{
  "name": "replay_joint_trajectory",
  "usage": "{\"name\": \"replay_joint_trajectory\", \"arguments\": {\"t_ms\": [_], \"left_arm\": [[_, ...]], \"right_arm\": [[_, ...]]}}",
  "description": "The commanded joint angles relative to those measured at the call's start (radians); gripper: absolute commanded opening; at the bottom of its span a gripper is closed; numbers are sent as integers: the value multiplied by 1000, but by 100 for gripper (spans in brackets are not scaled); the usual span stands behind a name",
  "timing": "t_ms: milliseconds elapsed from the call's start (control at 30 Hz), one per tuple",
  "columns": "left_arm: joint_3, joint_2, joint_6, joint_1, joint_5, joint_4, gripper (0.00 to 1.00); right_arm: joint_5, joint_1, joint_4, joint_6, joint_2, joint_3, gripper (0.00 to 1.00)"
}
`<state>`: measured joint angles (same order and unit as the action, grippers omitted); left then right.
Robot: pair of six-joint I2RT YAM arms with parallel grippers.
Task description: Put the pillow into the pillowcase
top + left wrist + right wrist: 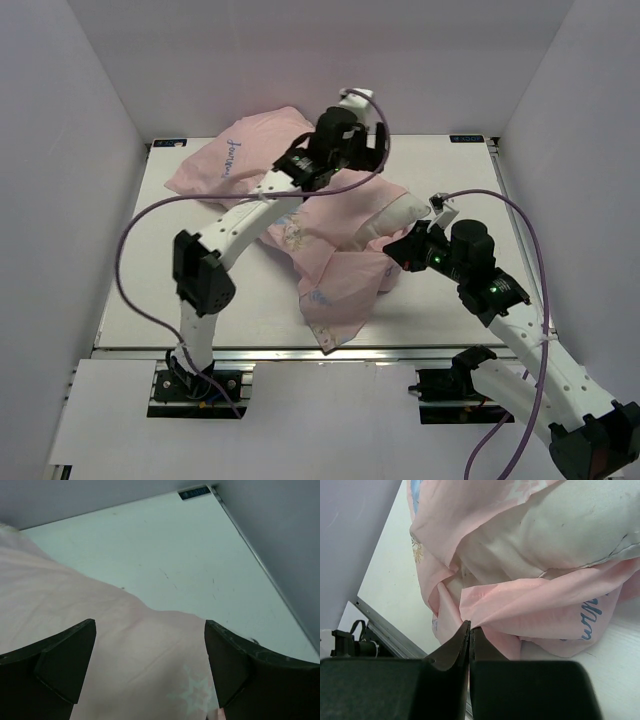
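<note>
The pale pink pillowcase (250, 150) lies crumpled across the middle and back of the table. The white pillow (395, 215) bulges out of its opening on the right, the rest hidden inside the cloth. My left gripper (365, 150) hovers over the back part of the case. Its fingers stand wide open with nothing between them, above pink fabric (75, 610) with a faint star print. My right gripper (470, 625) is shut, pinching the hem of the pillowcase (530, 605) at its opening, just below the pillow (560, 525).
The white table (165, 545) ends at a grey back wall and a right side wall. A metal rail (385, 630) runs along the near table edge. Purple cables loop above both arms.
</note>
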<state>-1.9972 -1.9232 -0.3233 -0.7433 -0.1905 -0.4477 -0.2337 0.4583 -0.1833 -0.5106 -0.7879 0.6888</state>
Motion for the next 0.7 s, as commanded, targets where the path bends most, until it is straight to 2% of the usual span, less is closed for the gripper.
{"name": "replay_joint_trajectory", "arguments": {"t_ms": [0,167,233,300,333,367,400,433,533,600,667], "left_arm": [[-145,-162,214,-51,227,-34,98],[-204,-275,342,-128,279,-71,98],[-132,-261,355,-130,338,-83,98],[-36,-226,359,-130,303,-75,98],[71,-208,356,-128,239,-72,96],[128,-165,351,-126,211,-62,91],[183,-142,348,-128,197,-57,82],[302,-122,336,-128,142,-48,78],[508,-63,270,-119,42,-31,67],[579,-54,225,-99,14,-46,61],[652,-56,158,-58,-35,-74,52]], "right_arm": [[19,-4,15,23,4,25,0],[85,-3,-17,3,6,18,0],[143,-3,-47,-9,6,21,0],[197,-3,-99,-31,9,31,0],[280,-3,-119,-37,13,44,0],[321,-4,-133,-37,16,55,0],[361,-4,-171,-42,22,69,0],[438,-4,-186,-45,27,86,0],[537,-3,-228,-13,38,172,0],[560,-3,-235,10,45,241,0],[617,-3,-284,38,36,323,0]]}}
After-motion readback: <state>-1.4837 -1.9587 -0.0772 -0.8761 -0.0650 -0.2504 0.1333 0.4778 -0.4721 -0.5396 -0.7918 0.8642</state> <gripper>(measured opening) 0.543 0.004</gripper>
